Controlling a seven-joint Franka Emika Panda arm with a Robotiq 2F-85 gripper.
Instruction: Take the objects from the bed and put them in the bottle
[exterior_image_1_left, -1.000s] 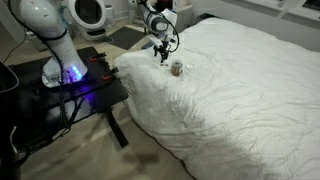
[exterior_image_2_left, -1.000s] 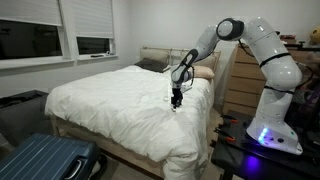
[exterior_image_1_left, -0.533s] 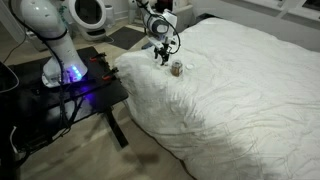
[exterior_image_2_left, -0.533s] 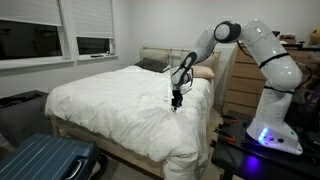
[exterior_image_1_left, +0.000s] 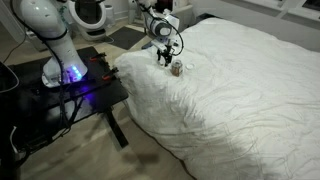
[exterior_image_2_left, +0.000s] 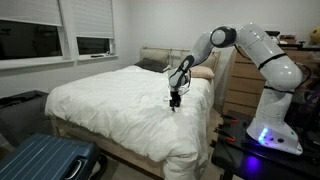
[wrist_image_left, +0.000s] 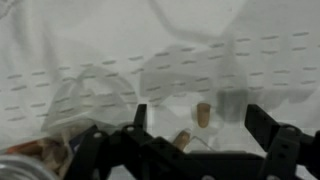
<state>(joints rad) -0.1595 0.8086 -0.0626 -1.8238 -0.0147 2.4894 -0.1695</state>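
Bit (wrist_image_left: 203, 113) between wide-spread end effector (wrist_image_left: 202, 120) fingers (wrist_image_left: 266, 126)

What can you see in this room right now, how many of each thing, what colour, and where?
bed: one, rumpled white duvet, fills most of both exterior views
bottle: one, brownish-tan, on the duvet near the bed's edge, beside the gripper
objects: two seen, pale yellowish, on the duvet between the fingers in the wrist view
table: one, black, beside the bed, under the robot's base
suitcase: one, blue, on the floor by the bed
dresser: one, wooden, behind the arm
arm: one, white, reaching over the bed
gripper: one, black, open, low over the duvet next to the bottle
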